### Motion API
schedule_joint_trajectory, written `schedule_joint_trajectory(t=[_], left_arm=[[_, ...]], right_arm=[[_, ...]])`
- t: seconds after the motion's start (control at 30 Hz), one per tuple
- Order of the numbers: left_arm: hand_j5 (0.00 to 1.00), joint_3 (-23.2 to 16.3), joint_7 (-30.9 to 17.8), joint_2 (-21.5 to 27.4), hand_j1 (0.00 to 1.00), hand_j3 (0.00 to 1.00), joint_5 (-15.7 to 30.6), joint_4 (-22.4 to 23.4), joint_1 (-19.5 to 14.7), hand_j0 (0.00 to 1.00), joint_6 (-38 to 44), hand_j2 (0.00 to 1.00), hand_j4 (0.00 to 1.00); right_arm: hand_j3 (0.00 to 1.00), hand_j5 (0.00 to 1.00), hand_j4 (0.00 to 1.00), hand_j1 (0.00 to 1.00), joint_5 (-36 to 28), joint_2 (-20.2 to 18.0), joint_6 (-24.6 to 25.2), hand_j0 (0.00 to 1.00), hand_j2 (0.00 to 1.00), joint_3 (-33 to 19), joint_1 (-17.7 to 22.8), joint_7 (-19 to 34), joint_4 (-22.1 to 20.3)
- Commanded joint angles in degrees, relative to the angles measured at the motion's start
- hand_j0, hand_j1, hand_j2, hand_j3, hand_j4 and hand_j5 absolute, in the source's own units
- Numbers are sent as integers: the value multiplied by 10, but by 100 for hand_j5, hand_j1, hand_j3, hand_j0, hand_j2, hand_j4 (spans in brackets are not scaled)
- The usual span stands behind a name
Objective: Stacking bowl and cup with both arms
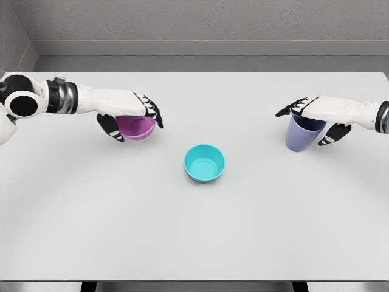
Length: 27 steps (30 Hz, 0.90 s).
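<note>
A pink bowl (136,128) sits at the left of the white table, with my left hand (129,117) curled over its rim, thumb on the near side and fingers on the far side. At the right stands a lavender-blue cup (301,136), upright, and my right hand (316,118) is open around its top. A teal bowl (205,163) rests upright alone in the middle of the table, between the two hands. Whether the pink bowl and the cup touch the table is hard to tell.
The white table (194,231) runs to a front edge near the bottom of the view. A grey wall stands behind its far edge.
</note>
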Motion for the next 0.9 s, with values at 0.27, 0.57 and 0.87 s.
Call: schedule_joint_trajectory(t=[0.27,0.57,0.87], left_arm=[[79,1,0,0,79,79,-2,-45,1,79,1,79,79],[79,0,0,-1,79,79,-12,-83,7,79,1,79,79],[79,0,0,-1,79,79,-19,-121,7,79,3,79,79]], right_arm=[[87,87,87,87,3,2,1,87,87,0,0,1,1],[65,65,65,65,10,4,2,65,65,0,0,1,7],[65,65,65,65,10,3,2,65,65,0,-5,1,7]])
